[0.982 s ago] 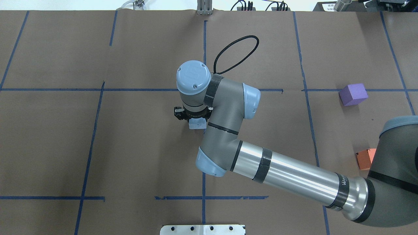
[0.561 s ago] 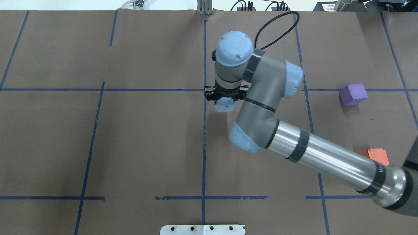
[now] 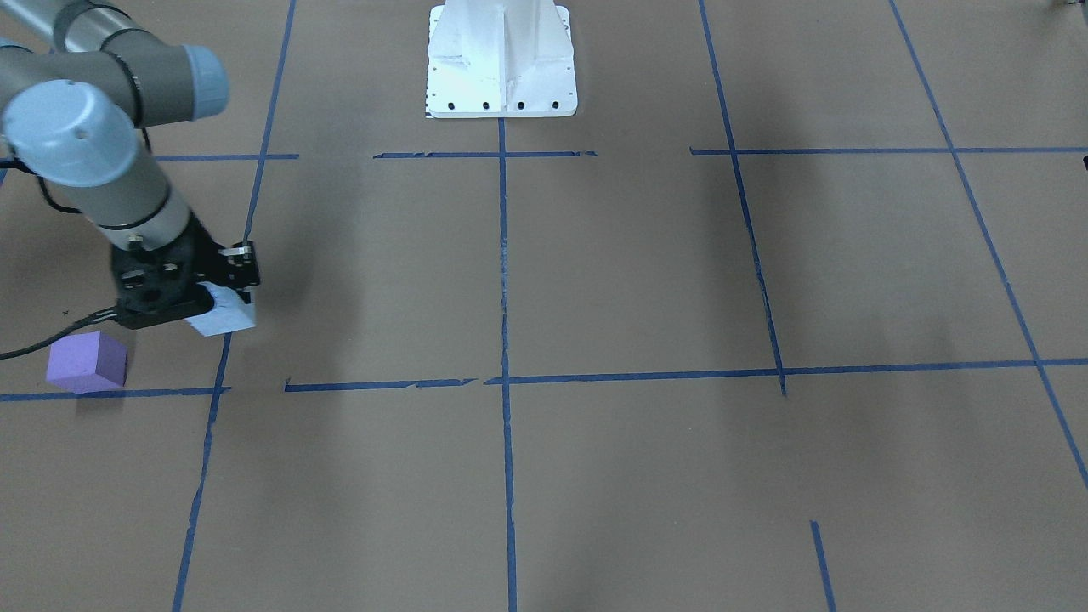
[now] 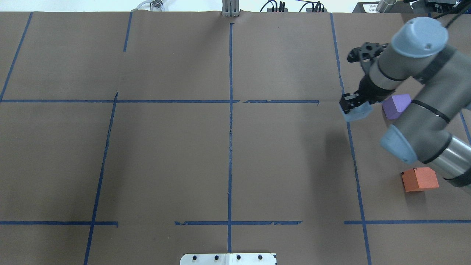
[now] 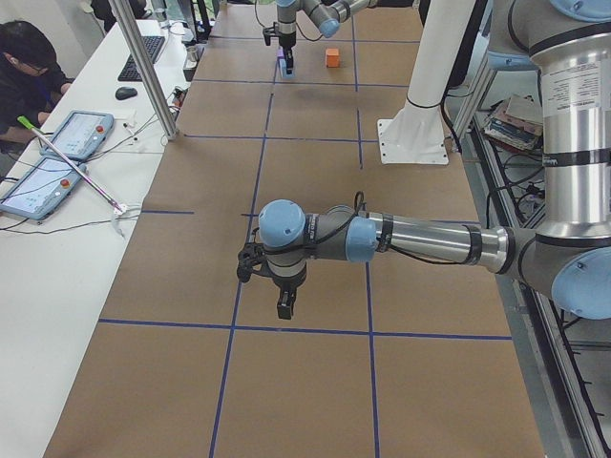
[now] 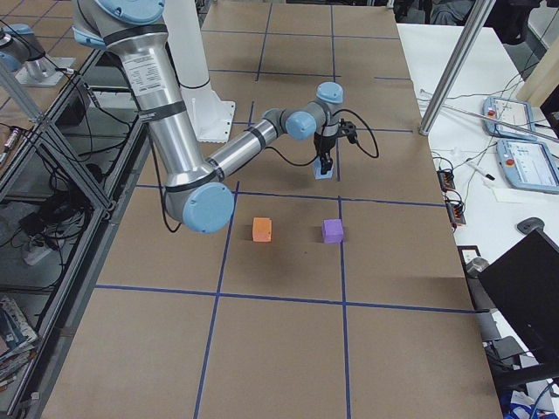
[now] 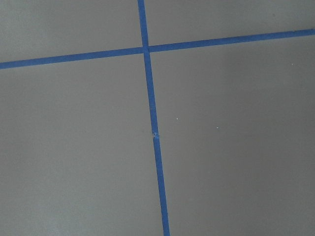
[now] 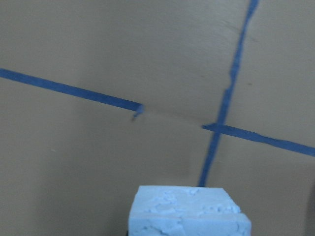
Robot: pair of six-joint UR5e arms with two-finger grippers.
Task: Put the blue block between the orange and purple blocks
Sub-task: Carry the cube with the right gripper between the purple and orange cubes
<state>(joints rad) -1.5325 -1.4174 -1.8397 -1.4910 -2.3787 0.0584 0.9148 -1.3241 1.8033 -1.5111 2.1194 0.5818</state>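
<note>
My right gripper [image 4: 353,106] is shut on the light blue block [image 4: 357,112] and holds it just left of the purple block [image 4: 395,106] in the overhead view. The orange block [image 4: 419,179] lies nearer the robot, on the same side. In the front view the blue block [image 3: 223,315] hangs beside the purple block [image 3: 87,361]; the orange block is out of that view. The right wrist view shows the blue block [image 8: 189,211] over tape lines. My left gripper [image 5: 284,305] hovers over bare paper; I cannot tell whether it is open.
Brown paper with a blue tape grid [image 4: 230,110] covers the table. The white robot base [image 3: 501,59] stands at the near edge. A metal post [image 5: 143,67], tablets and a seated operator [image 5: 29,67] are beyond the table's far edge.
My right arm has swung from the table's middle to the right with the blue block, ending beside the purple block. The orange block is now uncovered.
</note>
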